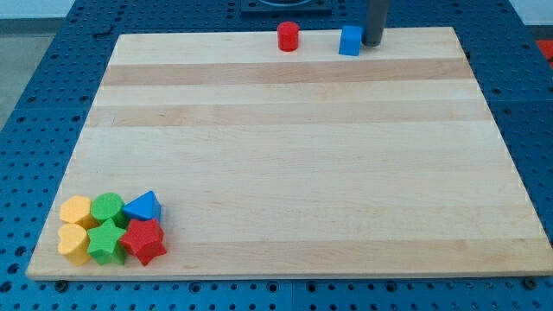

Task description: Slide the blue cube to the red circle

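Note:
The blue cube (350,41) sits near the view's top edge of the wooden board (285,164), right of centre. The red circle, a short red cylinder (288,36), stands to its left with a gap of about one and a half block widths between them. My tip (372,43) is at the lower end of the dark rod, right beside the blue cube's right side, touching it or nearly so.
A cluster of blocks lies at the view's bottom left: a yellow hexagon (76,211), a green circle (108,208), a blue triangle (143,207), a yellow heart (73,243), a green star (106,243) and a red star (144,241).

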You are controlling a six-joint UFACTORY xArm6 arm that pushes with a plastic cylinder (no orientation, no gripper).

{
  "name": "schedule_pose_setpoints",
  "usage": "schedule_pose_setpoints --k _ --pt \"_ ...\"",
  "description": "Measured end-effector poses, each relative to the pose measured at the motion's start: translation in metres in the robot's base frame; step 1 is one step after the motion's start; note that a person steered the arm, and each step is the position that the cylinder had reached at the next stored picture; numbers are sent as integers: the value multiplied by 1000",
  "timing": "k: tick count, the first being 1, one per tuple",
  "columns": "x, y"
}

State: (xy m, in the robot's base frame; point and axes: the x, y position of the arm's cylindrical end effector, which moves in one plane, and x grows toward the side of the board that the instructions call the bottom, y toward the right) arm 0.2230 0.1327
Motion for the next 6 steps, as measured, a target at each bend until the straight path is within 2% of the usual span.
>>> schedule_pose_setpoints --k 2,3,4,5,6 --pt "-11 -44" --pt "-11 -46" --pt "-10 -14" --pt "13 -11" --pt "23 -36"
